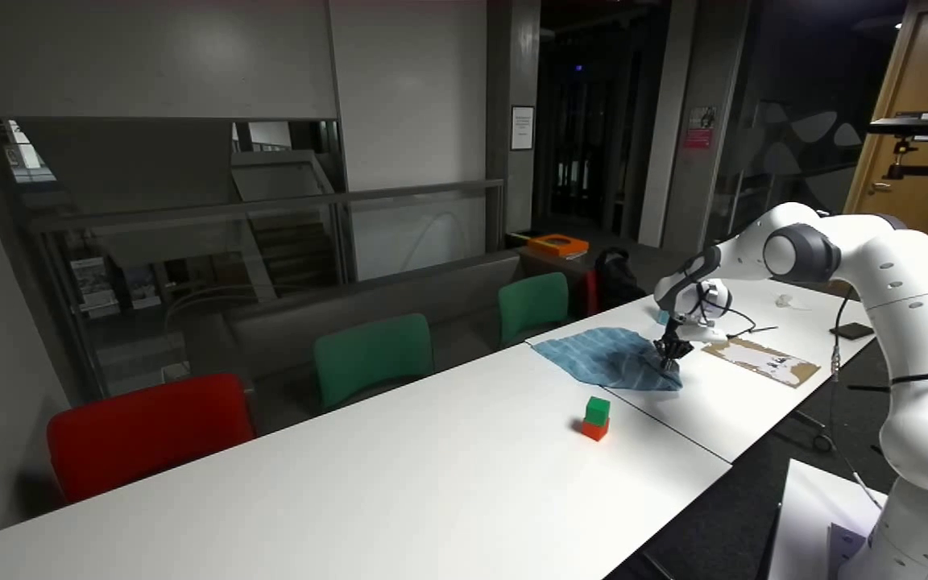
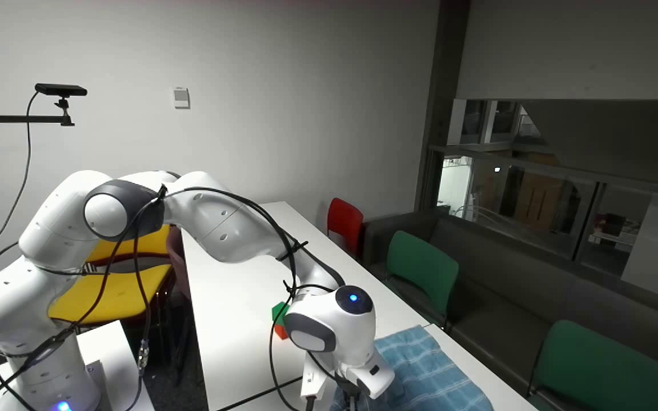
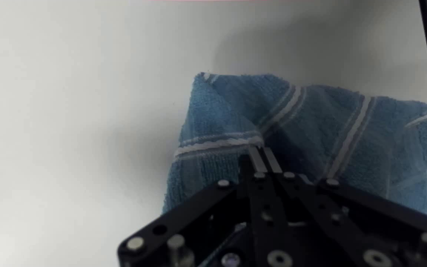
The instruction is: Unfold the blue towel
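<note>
The blue towel (image 1: 593, 356) lies rumpled across the seam of the white tables, with pale stripes running over it. In an exterior view its far part (image 2: 429, 371) looks fairly flat, while the arm covers the rest. My gripper (image 1: 668, 364) points down at the towel's edge. Seen from the wrist, the gripper (image 3: 262, 150) has its fingertips nearly together, and a raised fold of the towel (image 3: 213, 115) is pinched at the tips. One corner is turned over just ahead of the fingers, and dark creases run off to the right.
A green-and-red block (image 1: 596, 412) stands on the white table (image 1: 399, 483), near the towel. Beyond the gripper lies a worn brown-and-white board (image 1: 762, 360), with a dark flat object (image 1: 852, 331) farther along. Green chairs (image 1: 374, 354) line the table's long side.
</note>
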Available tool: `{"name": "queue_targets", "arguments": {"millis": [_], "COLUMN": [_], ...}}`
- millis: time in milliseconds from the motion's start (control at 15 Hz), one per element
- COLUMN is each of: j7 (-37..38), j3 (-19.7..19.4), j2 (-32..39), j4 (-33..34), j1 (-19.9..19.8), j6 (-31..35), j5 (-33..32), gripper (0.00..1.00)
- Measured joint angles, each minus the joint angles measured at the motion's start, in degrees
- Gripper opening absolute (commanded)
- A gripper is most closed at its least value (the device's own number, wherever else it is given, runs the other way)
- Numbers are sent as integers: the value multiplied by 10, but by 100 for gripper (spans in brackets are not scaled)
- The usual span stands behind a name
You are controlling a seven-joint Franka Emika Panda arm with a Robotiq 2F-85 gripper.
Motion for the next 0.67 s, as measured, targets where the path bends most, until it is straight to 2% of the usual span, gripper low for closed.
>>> {"name": "queue_targets", "arguments": {"millis": [667], "j7": [2], "j3": [19], "j2": [-7], "j4": [-22], "j1": [-30], "j6": [37], "j5": [70], "gripper": [0]}}
